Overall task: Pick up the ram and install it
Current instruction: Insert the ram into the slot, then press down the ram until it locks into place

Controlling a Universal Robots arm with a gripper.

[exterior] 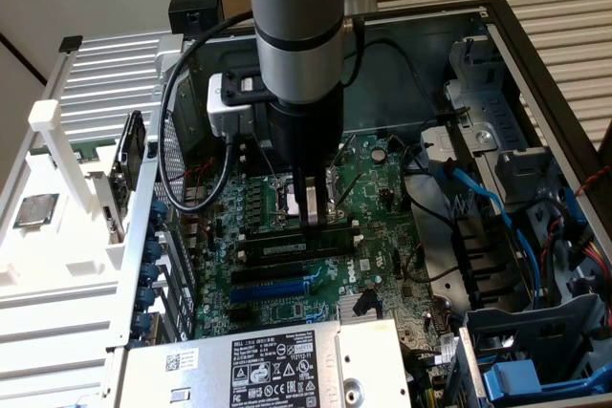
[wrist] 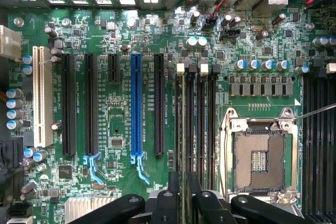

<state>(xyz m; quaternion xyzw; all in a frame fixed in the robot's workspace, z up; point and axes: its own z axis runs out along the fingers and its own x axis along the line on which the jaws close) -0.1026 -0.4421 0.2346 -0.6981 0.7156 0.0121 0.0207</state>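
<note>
Gripper: black two-fingered gripper [exterior: 312, 220] reaches down into the open computer case [exterior: 497, 31], over the green motherboard [exterior: 287, 308].
Jaws: closed narrowly on the upper edge of the long thin green ram stick [exterior: 296, 243].
Ram: below the jaws, lying along a black memory slot [wrist: 190, 119].
Socket: empty square silver processor socket [wrist: 258, 158] just beside the jaws.

We saw an open CPU socket [wrist: 260, 160], blue PCIe slot [wrist: 136, 106], white PCI slot [wrist: 42, 95], and a loose processor chip [exterior: 33, 209] outside the case.
</note>
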